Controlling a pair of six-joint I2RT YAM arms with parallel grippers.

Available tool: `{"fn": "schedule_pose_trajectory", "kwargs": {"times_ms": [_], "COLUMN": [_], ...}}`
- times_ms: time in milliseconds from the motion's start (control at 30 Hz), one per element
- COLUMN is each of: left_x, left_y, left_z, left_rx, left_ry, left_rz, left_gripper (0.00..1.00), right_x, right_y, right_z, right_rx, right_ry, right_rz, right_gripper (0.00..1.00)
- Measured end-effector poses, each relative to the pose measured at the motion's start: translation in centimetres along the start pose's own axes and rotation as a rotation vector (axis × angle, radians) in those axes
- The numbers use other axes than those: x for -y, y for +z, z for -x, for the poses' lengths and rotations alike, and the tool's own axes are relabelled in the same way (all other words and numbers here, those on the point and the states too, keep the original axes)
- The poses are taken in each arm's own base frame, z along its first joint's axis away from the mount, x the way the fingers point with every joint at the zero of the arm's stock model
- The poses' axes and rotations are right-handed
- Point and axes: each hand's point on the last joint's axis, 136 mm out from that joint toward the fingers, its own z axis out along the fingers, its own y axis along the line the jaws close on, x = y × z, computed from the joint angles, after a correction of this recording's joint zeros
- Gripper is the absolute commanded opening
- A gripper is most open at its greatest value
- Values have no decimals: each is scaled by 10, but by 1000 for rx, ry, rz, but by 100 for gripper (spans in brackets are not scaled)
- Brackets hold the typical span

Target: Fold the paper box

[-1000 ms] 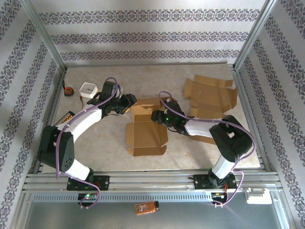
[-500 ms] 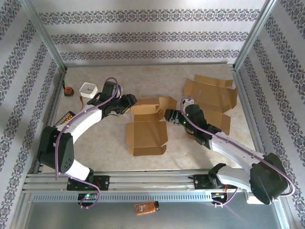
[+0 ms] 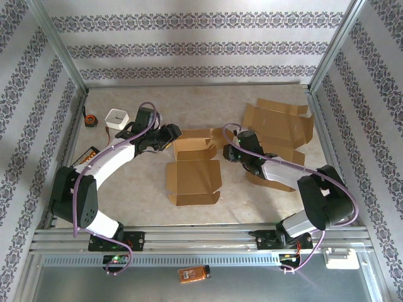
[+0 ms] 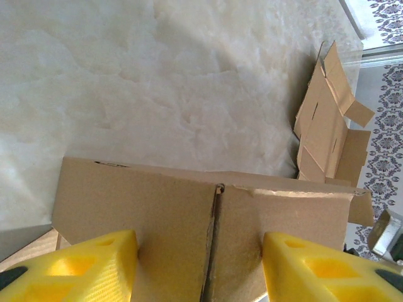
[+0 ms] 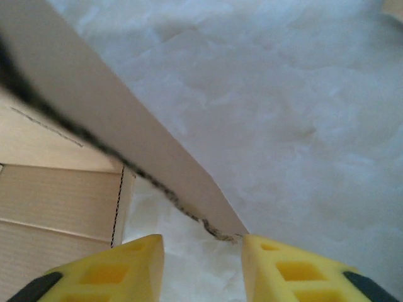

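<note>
The brown paper box (image 3: 194, 176) lies open in the middle of the table, its back flaps partly raised. My left gripper (image 3: 172, 136) is at the box's back left corner. In the left wrist view it (image 4: 198, 255) is open, its yellow fingers (image 4: 94, 264) set apart against a cardboard panel (image 4: 157, 207) with a slit down the middle. My right gripper (image 3: 227, 151) is at the box's right side. In the right wrist view it (image 5: 203, 255) is open, and a slanting flap (image 5: 113, 107) has its corner touching the right fingertip (image 5: 264, 251).
Flat cardboard blanks (image 3: 277, 126) lie at the back right, also seen in the left wrist view (image 4: 327, 119). A white square object (image 3: 117, 117), a tape measure (image 3: 90, 119) and a small orange-and-black item (image 3: 88, 155) sit at the left. Metal frame rails (image 3: 189, 236) border the table.
My right gripper has drawn back to the right, off the box's right edge, and its arm has swung out and back in. The left arm and the box stay put.
</note>
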Motion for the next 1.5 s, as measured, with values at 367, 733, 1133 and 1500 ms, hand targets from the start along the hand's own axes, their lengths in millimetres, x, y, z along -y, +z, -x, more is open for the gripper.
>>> {"fn": "schedule_pose_trajectory", "kwargs": {"times_ms": [367,733,1133,1500], "left_x": [0,0,1,9], "left_y": [0,-1,-2,-60], "left_z": [-2,-2,1,21], "left_rx": [-1,-2,18,196], "left_ry": [6,8,22,160], "left_rz": [5,10,16,91], "left_gripper": [54,54,58,86], "right_x": [-9,2,-53,-35], "right_y": [-7,5,-9,-15], "right_z": [7,37,19,27], "right_rx": [40,70,27,64], "right_ry": [-120,-263,-250,-235], "right_rz": [-25,-67,64,-60], "right_gripper": [67,33,12,12]}}
